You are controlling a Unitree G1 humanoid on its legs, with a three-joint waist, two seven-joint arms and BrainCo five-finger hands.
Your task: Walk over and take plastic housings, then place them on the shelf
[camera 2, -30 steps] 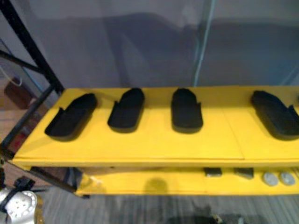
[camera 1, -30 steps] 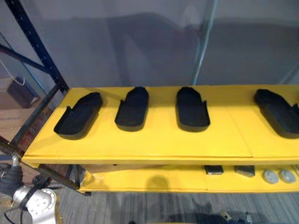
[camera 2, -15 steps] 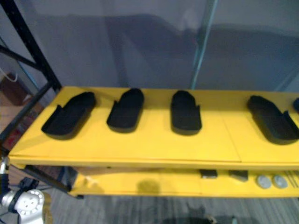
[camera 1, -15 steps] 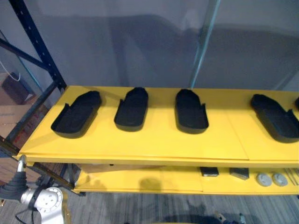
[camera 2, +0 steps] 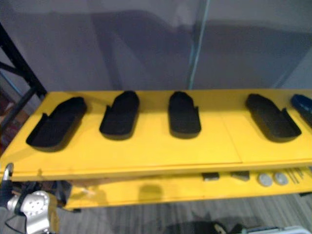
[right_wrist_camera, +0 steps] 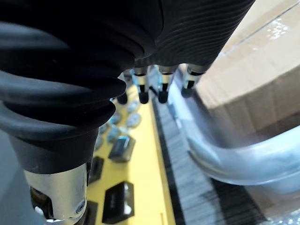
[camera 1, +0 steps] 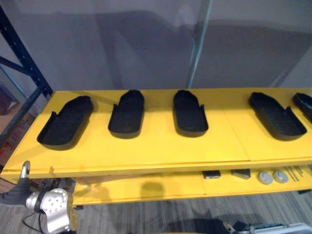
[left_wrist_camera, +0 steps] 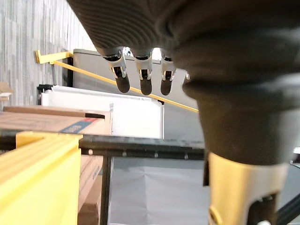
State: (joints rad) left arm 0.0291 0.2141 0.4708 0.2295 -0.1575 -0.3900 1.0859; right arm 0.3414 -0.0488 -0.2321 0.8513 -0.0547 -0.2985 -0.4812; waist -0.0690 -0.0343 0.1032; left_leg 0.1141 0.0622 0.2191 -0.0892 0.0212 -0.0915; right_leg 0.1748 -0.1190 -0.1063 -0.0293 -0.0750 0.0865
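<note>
the left hand [left_wrist_camera: 146, 82] is raised about level by the left end of the top shelf, fingers loose and nearly straight, a little apart, holding nothing. the right hand [right_wrist_camera: 161, 89] is empty too: fingers relaxed and pointing down, nothing in them, with a cardboard box [right_wrist_camera: 253, 70] just past them. i judge both are slack because there is nothing to carry at this moment.

the task's things are not in the hands but on the top shelf [camera 1: 161, 146], a yellow board in front of the robot. 5 black plastic housings [camera 1: 126, 113] lie there in a row, hollow side up, long axis running front to back, none touching its neighbour. the leftmost housing [camera 1: 66, 127] is angled outward; the fifth housing [camera 1: 304, 103] is cut by the view's right edge. laid flat and hollow up, they sit stable and can't roll, and the spacing leaves room for fingers beside each one.

the bare stretch between the third and fourth is wider than the other gaps, so it looks like the likeliest spot for another piece.

below, the lower shelf [camera 1: 161, 187] holds small dark blocks [camera 1: 211, 174] and round silver discs [camera 1: 265, 177], kept apart from the housings.
</note>
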